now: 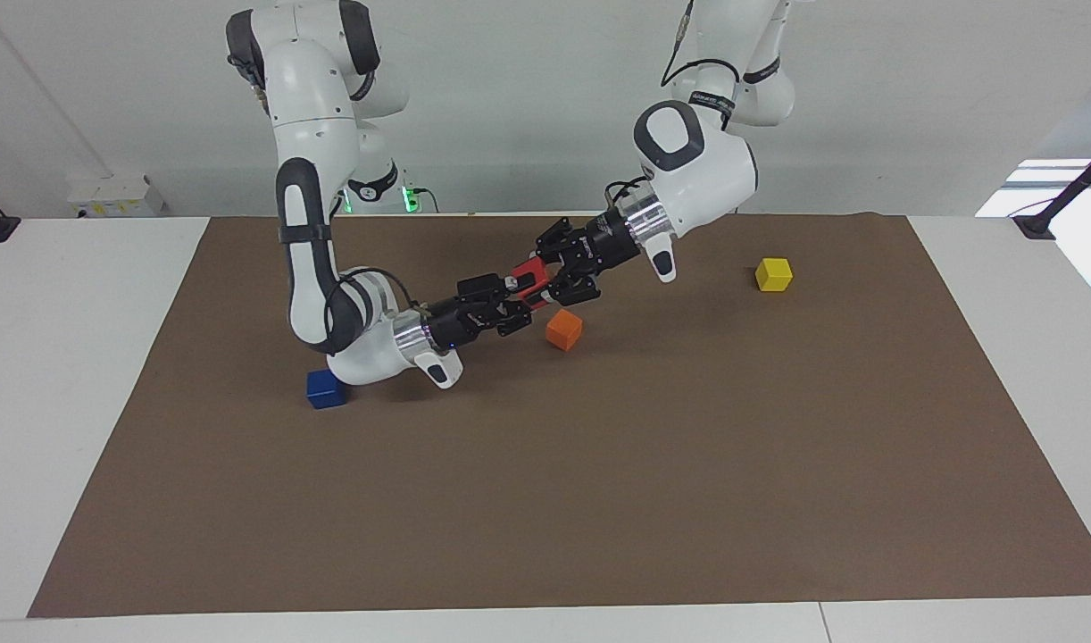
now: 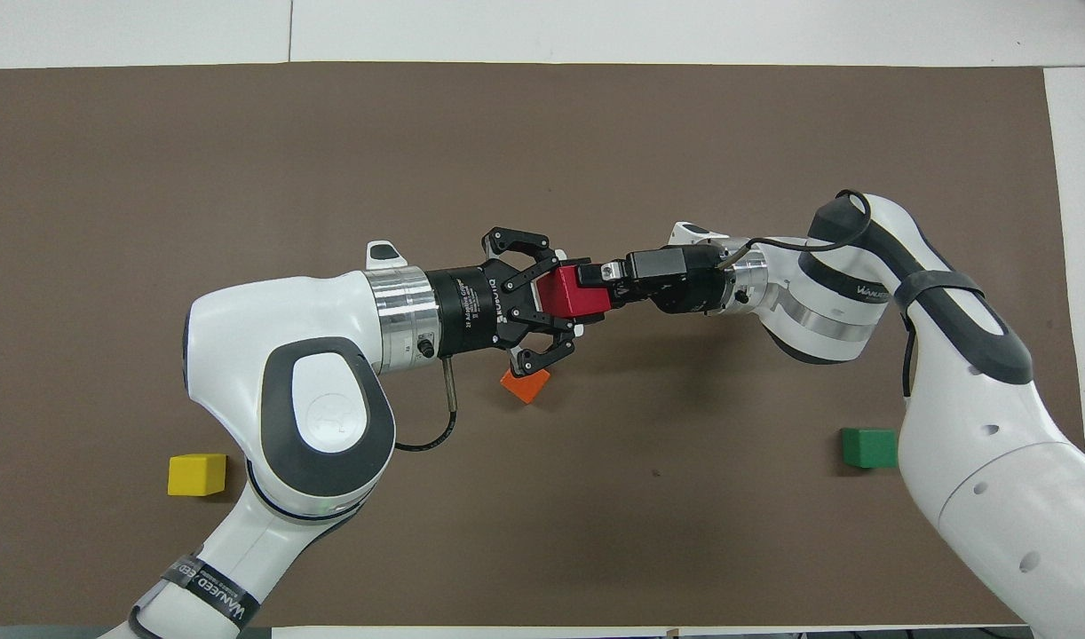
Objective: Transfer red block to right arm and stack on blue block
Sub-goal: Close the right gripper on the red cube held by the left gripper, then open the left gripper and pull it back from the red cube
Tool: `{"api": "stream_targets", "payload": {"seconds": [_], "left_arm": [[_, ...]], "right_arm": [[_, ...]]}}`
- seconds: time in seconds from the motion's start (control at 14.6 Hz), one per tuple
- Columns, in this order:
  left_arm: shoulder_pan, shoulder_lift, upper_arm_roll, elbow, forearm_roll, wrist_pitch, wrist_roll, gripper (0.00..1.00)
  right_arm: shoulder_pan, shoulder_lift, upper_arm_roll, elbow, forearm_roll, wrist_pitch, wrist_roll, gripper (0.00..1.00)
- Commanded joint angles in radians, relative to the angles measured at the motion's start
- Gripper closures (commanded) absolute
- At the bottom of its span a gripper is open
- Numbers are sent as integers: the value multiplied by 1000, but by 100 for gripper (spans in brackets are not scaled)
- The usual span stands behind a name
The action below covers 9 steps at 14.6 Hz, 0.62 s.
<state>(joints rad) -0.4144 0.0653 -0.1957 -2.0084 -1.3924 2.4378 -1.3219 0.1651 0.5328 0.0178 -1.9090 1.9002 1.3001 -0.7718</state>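
While the small bright red cube (image 2: 574,295) hangs in the air over the brown mat (image 1: 599,500) (off to one side of a small orange cube (image 1: 564,329)), both black two-finger grippers clamp it: the left gripper (image 2: 556,297) and the right gripper (image 2: 593,286). Toward the right arm's end, a small deep blue cube (image 1: 324,388) rests on the mat.

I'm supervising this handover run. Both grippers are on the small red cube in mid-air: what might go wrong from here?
1. The left gripper and right gripper both clamp the small red cube; if either arm pulls before the left lets go, the cube may twist or slip.
2. It hangs off to one side of the orange cube; dropped, it might knock that away.
3. The right arm's wrist sits close over the deep blue cube, so swinging toward it could bump it.
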Motion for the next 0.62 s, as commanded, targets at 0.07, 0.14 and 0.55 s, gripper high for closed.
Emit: {"api": "stream_targets", "payload": {"seconds": [0.07, 0.14, 0.55], "left_arm": [[-18, -13, 6, -12, -14, 18, -7, 100], [-18, -13, 6, -10, -14, 18, -7, 100], [3, -15, 9, -10, -14, 3, -5, 0]], "right_arm": [[8, -14, 2, -10, 16, 44, 3, 100], [8, -16, 2, -10, 16, 45, 3, 100], [10, -16, 2, -12, 23, 45, 5, 100]]}}
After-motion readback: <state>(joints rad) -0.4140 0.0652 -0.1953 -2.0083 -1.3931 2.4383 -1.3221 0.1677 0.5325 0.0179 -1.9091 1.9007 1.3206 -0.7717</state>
